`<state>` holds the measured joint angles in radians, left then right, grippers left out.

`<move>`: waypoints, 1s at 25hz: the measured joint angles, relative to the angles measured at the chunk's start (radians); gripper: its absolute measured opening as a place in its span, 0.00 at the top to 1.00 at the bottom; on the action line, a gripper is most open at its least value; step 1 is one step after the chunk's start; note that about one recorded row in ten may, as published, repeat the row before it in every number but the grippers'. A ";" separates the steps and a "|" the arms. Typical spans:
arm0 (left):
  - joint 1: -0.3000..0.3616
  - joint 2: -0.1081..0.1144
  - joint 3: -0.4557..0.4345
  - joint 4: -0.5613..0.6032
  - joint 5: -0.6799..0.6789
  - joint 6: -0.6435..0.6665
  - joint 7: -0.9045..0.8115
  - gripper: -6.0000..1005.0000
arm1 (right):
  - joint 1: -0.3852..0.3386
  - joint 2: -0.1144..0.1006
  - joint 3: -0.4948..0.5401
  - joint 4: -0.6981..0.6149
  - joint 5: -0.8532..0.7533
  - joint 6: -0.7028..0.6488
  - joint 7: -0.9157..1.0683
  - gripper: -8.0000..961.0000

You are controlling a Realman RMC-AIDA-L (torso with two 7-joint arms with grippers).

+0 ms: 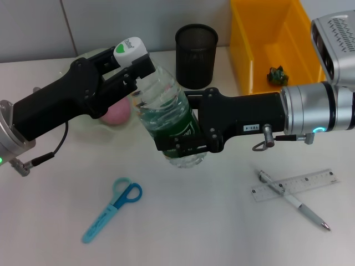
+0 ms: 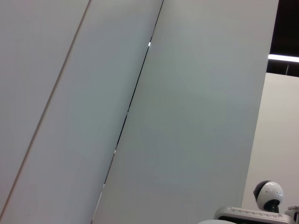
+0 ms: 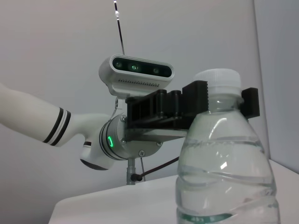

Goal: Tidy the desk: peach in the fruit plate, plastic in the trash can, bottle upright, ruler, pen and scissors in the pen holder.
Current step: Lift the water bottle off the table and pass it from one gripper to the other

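Head view: bottle upright near the desk centre, my right gripper clamped on its green-labelled body, my left gripper clamped at its neck. Head and right wrist views show the white cap between the left fingers. Left wrist view shows mostly wall. Scissors lie toward the near edge.

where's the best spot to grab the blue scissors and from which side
A guess: take the blue scissors from straight above, across the closed blades just below the finger loops. They lie flat on the desk, loops toward the bottle, so a side approach finds no edge. The loops are too wide and hollow for a claw to pinch well.
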<state>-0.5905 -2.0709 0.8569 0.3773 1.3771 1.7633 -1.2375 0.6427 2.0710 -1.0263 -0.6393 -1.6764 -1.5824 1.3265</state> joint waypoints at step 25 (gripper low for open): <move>0.000 0.002 -0.007 0.000 0.002 0.005 -0.007 0.56 | -0.004 0.005 0.000 -0.029 0.002 -0.013 0.009 0.20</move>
<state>-0.5906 -2.0693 0.8497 0.3774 1.3792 1.7684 -1.2441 0.6385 2.0755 -1.0263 -0.6679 -1.6746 -1.5957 1.3355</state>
